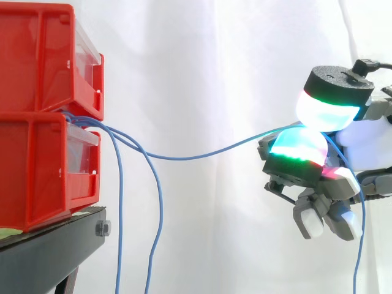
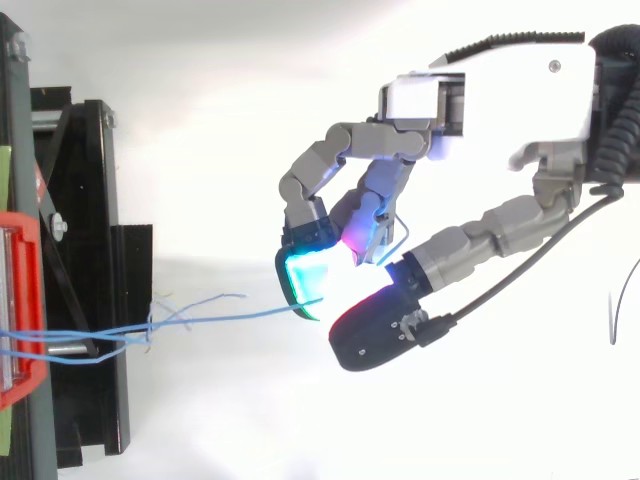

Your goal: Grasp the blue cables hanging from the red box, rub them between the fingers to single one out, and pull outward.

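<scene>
The hand (image 2: 500, 100) was held well out from the front edge of the black stand (image 1: 49, 251). Its fingers (image 1: 299, 149) were closed on one blue cable (image 1: 202, 153), pinching it between two glowing pads. That cable ran in a shallow sag from the gap between the stacked red boxes (image 1: 37, 177) to the pinch. The other blue cables (image 1: 117, 214) hung down just past the stand's edge.

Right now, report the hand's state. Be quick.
Hand: shut on one blue cable, pinched between two glowing pads. The other blue cables hang loose from the red box.
</scene>
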You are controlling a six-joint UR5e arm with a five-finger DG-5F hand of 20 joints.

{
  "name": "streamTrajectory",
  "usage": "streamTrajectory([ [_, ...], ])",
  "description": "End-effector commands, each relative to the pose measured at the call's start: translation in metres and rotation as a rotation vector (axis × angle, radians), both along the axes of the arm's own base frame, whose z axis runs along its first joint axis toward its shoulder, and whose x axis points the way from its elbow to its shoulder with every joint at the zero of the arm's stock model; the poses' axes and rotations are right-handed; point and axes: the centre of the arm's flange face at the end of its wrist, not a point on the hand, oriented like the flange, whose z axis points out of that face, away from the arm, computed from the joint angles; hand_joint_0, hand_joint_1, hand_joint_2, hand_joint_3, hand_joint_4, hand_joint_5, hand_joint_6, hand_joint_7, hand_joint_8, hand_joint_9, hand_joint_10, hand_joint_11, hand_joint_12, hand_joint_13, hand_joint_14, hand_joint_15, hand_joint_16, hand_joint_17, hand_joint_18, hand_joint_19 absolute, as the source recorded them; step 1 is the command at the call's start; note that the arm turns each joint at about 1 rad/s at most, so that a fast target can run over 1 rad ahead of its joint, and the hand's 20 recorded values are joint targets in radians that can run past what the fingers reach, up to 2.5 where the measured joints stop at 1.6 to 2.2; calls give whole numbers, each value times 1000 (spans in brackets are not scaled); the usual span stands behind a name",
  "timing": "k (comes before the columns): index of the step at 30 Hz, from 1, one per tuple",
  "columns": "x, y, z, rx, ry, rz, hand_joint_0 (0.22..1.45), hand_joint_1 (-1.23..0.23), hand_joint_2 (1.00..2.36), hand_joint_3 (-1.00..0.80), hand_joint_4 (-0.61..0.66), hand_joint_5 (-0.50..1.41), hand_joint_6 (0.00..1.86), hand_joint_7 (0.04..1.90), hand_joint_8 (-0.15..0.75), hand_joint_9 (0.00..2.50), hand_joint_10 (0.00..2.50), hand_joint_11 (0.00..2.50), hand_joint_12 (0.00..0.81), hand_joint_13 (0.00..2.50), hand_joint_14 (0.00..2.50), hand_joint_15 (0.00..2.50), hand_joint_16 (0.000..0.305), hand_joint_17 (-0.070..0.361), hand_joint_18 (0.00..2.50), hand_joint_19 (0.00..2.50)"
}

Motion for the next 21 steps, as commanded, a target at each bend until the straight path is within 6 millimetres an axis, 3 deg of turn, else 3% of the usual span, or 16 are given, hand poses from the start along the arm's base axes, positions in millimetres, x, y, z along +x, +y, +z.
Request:
streamTrajectory([
  [1,0,0,0,0,-1,0,600,-813,1017,-72,230,-82,906,1273,406,1106,15,731,449,862,14,454,65,146,1037,525],
  [21,0,-1,0,0,1,-3,601,-802,1015,-94,226,-85,907,1251,402,1112,15,736,456,875,13,464,65,147,1011,512],
])
